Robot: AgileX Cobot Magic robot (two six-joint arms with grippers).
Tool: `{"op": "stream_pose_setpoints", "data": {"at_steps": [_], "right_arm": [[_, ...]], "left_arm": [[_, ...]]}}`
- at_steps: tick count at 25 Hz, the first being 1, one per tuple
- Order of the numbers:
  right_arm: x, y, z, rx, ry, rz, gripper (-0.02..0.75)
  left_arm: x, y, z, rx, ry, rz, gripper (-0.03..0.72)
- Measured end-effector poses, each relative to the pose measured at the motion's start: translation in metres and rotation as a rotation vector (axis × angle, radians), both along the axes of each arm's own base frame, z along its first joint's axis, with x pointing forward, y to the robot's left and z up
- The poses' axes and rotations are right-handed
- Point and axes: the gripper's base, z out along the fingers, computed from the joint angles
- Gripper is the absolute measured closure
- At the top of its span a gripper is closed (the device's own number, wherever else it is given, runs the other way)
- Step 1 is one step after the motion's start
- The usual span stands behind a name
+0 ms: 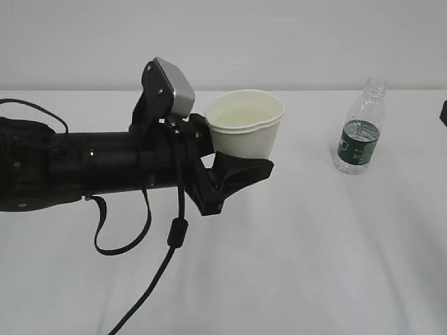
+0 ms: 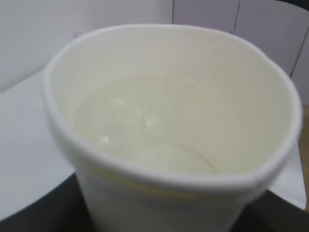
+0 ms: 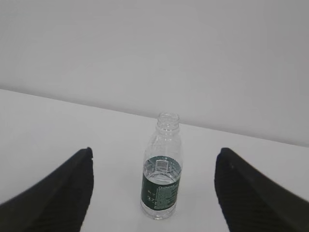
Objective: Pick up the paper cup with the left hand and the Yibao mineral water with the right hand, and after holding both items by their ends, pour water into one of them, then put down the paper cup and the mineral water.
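Note:
My left gripper [image 1: 241,159] is shut on the white paper cup [image 1: 246,125] and holds it upright above the table, one black finger [image 1: 237,174] under its near side. In the left wrist view the paper cup [image 2: 169,111] fills the frame with water in its bottom, and dark fingers [image 2: 34,212] show at the lower corners. The Yibao mineral water [image 1: 358,132] stands capless on the table at the right, its water level near the top of the green label. My right gripper [image 3: 155,153] is open, well back from the Yibao mineral water [image 3: 161,183], which stands centred between its fingers [image 3: 58,193].
A white cloth covers the table [image 1: 293,265]. The left arm's black cables [image 1: 174,237] hang down to the cloth at the front left. A pale wall stands behind the table's far edge. A black sliver of the right arm [image 1: 443,112] shows at the right border.

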Motion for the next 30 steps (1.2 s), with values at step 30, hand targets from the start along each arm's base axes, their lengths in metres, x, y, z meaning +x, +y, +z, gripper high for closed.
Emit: {"op": "stream_pose_setpoints", "data": {"at_steps": [30], "right_arm": [[0.0,0.0,-0.001,-0.001,0.007,-0.002,0.146]], "left_arm": [[0.05,0.063,0.005,-0.053,-0.012,0.322,0.233]]}}
